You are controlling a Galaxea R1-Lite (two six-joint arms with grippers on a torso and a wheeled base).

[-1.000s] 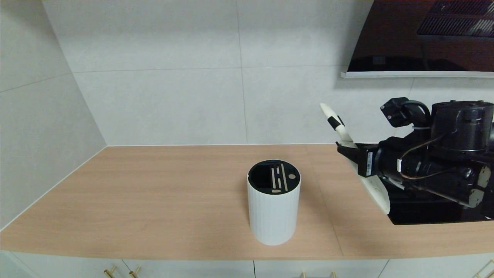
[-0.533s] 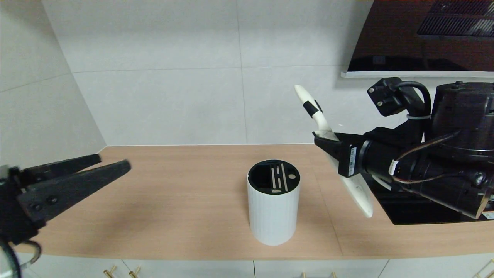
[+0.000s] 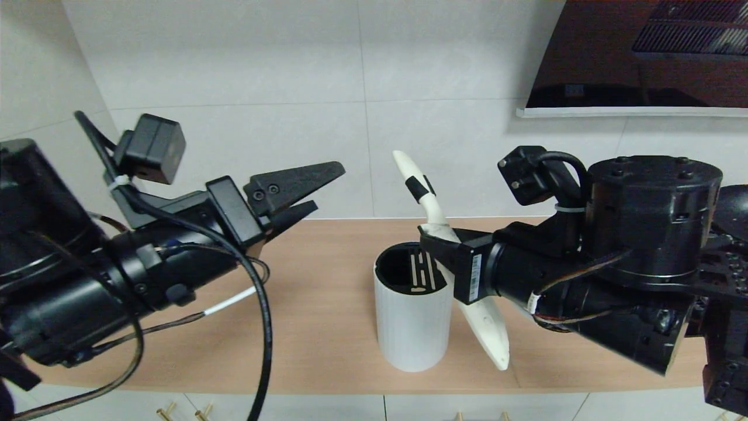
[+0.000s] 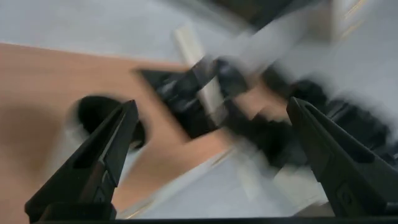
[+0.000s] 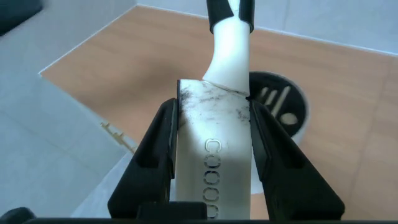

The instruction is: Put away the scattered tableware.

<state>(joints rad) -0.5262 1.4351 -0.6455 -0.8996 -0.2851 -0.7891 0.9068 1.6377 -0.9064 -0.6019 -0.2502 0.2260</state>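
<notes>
Spatula (image 3: 484, 320), white with a black band on the handle, is clamped in the right gripper (image 3: 439, 245). In the head view it hangs in the air over the counter (image 3: 315, 304), tilted, with the handle up toward the back wall and the blade down toward the front edge. The blade overlaps the right side of the holder (image 3: 412, 327); cannot tell if they touch. The holder is a white ribbed cylinder with a black slotted top, standing upright about mid-width on the counter, nearer the front edge. The left gripper (image 3: 327, 187) is up in the air left of the holder, jaws spread wide with nothing between them, tips pointing toward the spatula handle. A dark range hood (image 3: 643, 52) is at upper right, and there are brass cabinet handles (image 3: 166, 411) below the front edge.

Left wrist view is heavily blurred. The left gripper (image 4: 211, 106) has its fingers far apart and holds nothing. The holder's dark opening (image 4: 93, 115) sits near one finger. The pale spatula handle (image 4: 189, 46) and dark arm parts are beyond, with detail unreadable.

Right wrist view: the right gripper (image 5: 211, 106) is closed on the spatula (image 5: 214, 143), one finger on each side of the blade's neck. The blade face has dark scuffs and a row of small ovals. The holder (image 5: 280, 109) is below, just beside the spatula, on the counter (image 5: 143, 56).
</notes>
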